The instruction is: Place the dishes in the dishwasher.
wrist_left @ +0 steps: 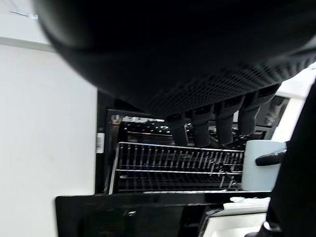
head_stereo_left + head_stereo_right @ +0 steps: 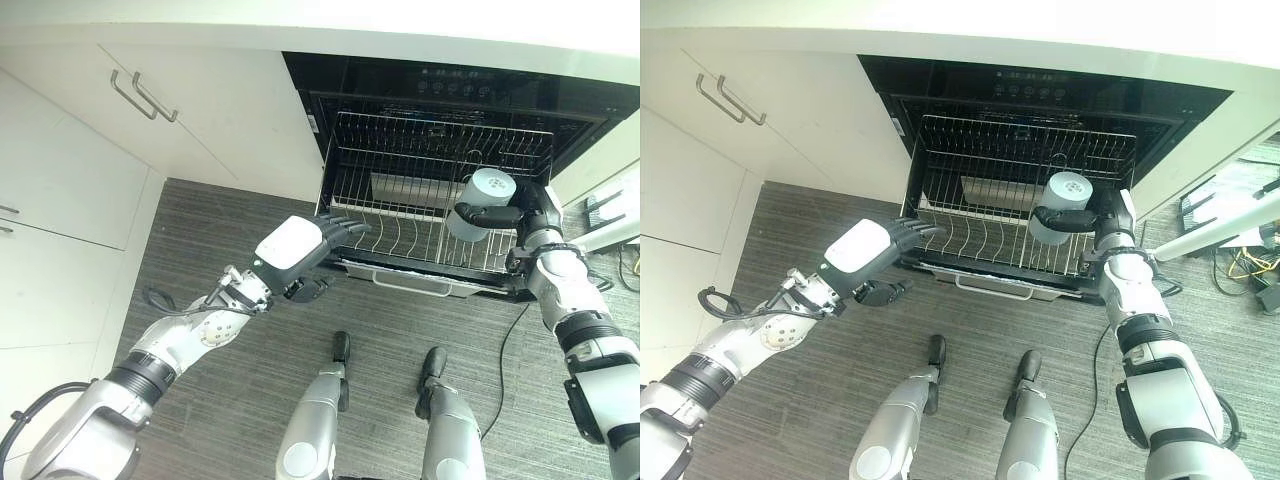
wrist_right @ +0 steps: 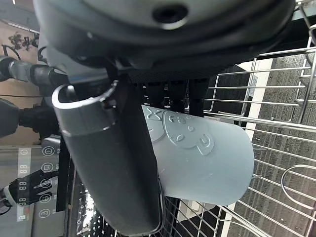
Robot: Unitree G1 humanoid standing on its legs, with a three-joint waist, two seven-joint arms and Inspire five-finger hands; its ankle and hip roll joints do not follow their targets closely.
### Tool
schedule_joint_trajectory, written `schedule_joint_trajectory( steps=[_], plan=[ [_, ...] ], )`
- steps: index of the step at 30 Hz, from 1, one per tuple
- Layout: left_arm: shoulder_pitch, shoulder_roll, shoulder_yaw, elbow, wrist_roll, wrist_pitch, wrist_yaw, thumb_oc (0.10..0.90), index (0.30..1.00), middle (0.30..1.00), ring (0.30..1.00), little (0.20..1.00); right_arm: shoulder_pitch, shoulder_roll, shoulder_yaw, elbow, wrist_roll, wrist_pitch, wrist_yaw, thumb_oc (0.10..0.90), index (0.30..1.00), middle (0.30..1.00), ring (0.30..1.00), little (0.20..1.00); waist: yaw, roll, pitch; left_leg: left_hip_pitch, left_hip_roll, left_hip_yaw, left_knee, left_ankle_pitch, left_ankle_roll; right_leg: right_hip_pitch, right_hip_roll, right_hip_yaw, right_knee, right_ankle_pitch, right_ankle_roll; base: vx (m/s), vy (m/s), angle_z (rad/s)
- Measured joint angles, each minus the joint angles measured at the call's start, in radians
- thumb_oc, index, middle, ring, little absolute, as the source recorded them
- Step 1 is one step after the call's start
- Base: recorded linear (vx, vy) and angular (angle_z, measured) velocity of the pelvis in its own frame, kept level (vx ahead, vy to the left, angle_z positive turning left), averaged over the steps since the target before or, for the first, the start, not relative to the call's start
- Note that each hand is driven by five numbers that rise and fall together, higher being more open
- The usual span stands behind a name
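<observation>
The dishwasher stands open with its wire rack pulled out, and I see no dishes in the rack. A pale grey cup is held upside down in my right hand, just above the rack's right part. In the right wrist view the thumb and fingers curl round the cup, with rack wires behind it. My left hand hovers at the rack's front left corner, fingers straight and pointing at the rack, holding nothing. Its fingers also show in the left wrist view.
White cabinets with metal handles run along the left of the dishwasher. The dishwasher's lowered door edge juts out over the grey wood-pattern floor. A white pole and loose cables lie at the far right.
</observation>
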Motion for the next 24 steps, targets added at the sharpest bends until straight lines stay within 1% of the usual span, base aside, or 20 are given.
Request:
schedule_joint_trajectory(
  steps=[7, 9, 13, 16, 18, 19, 20, 21, 22, 24],
  plan=[
    [0.001, -0.002, 0.0, -0.002, 0.001, 0.001, 0.0, 0.8, 0.9, 0.9, 0.9, 0.9, 0.012, 0.017, -0.005, 0.0, -0.038, -0.027, -0.013, 0.4, 0.3, 0.3, 0.3, 0.3, -0.002, 0.001, 0.0, 0.0, 0.001, 0.0, 0.0, 0.0, -0.001, -0.004, 0.0, 0.002, 0.008, -0.004, -0.002, 0.0, 0.0, 0.0],
    [0.007, -0.002, 0.003, -0.011, 0.002, 0.002, 0.0, 0.8, 0.9, 0.9, 0.9, 0.9, 0.026, 0.021, -0.009, 0.0, -0.049, -0.055, -0.017, 0.4, 0.3, 0.3, 0.3, 0.3, -0.001, 0.002, 0.001, 0.0, 0.001, 0.0, 0.001, 0.0, -0.001, -0.005, 0.0, 0.002, 0.009, -0.005, -0.002, 0.0, 0.0, 0.0],
    [0.008, -0.004, 0.004, -0.015, 0.004, -0.001, 0.01, 0.8, 0.9, 0.9, 0.9, 0.9, 0.027, 0.027, 0.003, 0.0, -0.135, -0.067, -0.027, 0.4, 0.3, 0.3, 0.3, 0.3, -0.001, 0.002, 0.001, -0.001, 0.002, 0.0, 0.001, 0.001, -0.002, -0.008, 0.0, 0.003, 0.013, -0.006, -0.003, 0.0, 0.0, 0.0],
    [0.012, -0.006, 0.004, -0.015, 0.006, -0.006, 0.03, 0.8, 0.9, 0.9, 0.9, 0.9, 0.048, 0.028, 0.011, 0.0, -0.176, -0.1, -0.031, 0.4, 0.3, 0.3, 0.3, 0.3, 0.0, 0.003, 0.001, -0.002, 0.002, -0.001, 0.001, 0.002, -0.002, -0.009, 0.0, 0.002, 0.015, -0.007, -0.004, 0.0, 0.0, 0.0],
    [0.012, -0.006, 0.004, -0.015, 0.011, -0.006, 0.039, 0.8, 0.9, 0.9, 0.9, 0.9, 0.058, 0.029, 0.02, 0.0, -0.195, -0.11, -0.031, 0.4, 0.3, 0.3, 0.3, 0.3, -0.001, 0.004, 0.002, -0.002, 0.002, -0.001, 0.001, 0.002, -0.002, -0.009, -0.001, 0.002, 0.015, -0.007, -0.004, 0.0, 0.0, 0.0],
    [0.011, -0.006, 0.004, -0.015, 0.012, -0.006, 0.047, 0.8, 0.9, 0.9, 0.9, 0.9, 0.057, 0.029, 0.021, 0.001, -0.209, -0.117, -0.031, 0.505, 0.458, 0.458, 0.458, 0.458, -0.002, 0.005, 0.002, -0.002, 0.002, -0.001, 0.001, 0.002, -0.003, -0.01, -0.001, 0.003, 0.016, -0.007, -0.004, 0.0, 0.0, 0.0],
    [0.01, -0.006, 0.005, -0.015, 0.012, -0.006, 0.051, 0.8, 0.9, 0.9, 0.9, 0.9, 0.057, 0.029, 0.022, 0.003, -0.225, -0.12, -0.03, 0.675, 0.712, 0.712, 0.712, 0.712, -0.002, 0.005, 0.002, -0.004, 0.002, -0.001, 0.001, 0.003, -0.003, -0.014, -0.001, 0.003, 0.019, -0.007, -0.004, 0.0, 0.0, 0.0],
    [0.008, -0.007, 0.005, -0.015, 0.012, -0.007, 0.054, 0.8, 0.9, 0.9, 0.9, 0.9, 0.056, 0.029, 0.026, 0.009, -0.234, -0.128, -0.03, 0.8, 0.9, 0.9, 0.9, 0.9, -0.001, 0.005, 0.002, -0.009, 0.002, -0.001, 0.001, 0.006, -0.004, -0.021, -0.002, 0.004, 0.025, -0.009, -0.004, 0.0, 0.0, 0.0],
    [0.008, -0.007, 0.005, -0.015, 0.014, -0.007, 0.059, 0.8, 0.9, 0.9, 0.9, 0.9, 0.049, 0.029, 0.043, 0.018, -0.249, -0.14, -0.028, 0.8, 0.9, 0.9, 0.9, 0.9, -0.002, 0.005, 0.002, -0.019, 0.001, -0.004, 0.002, 0.01, -0.005, -0.034, -0.004, 0.003, 0.036, -0.012, -0.005, -0.01, -0.023, 0.05],
    [0.007, -0.008, 0.004, -0.015, 0.022, -0.009, 0.062, 0.8, 0.9, 0.9, 0.9, 0.9, 0.046, 0.03, 0.071, 0.021, -0.271, -0.128, -0.023, 0.8, 0.9, 0.9, 0.9, 0.9, -0.002, 0.006, 0.002, -0.019, 0.002, -0.008, 0.002, 0.014, -0.007, -0.036, -0.004, 0.001, 0.043, -0.015, -0.006, -0.01, -0.03, 0.06]
  ],
)
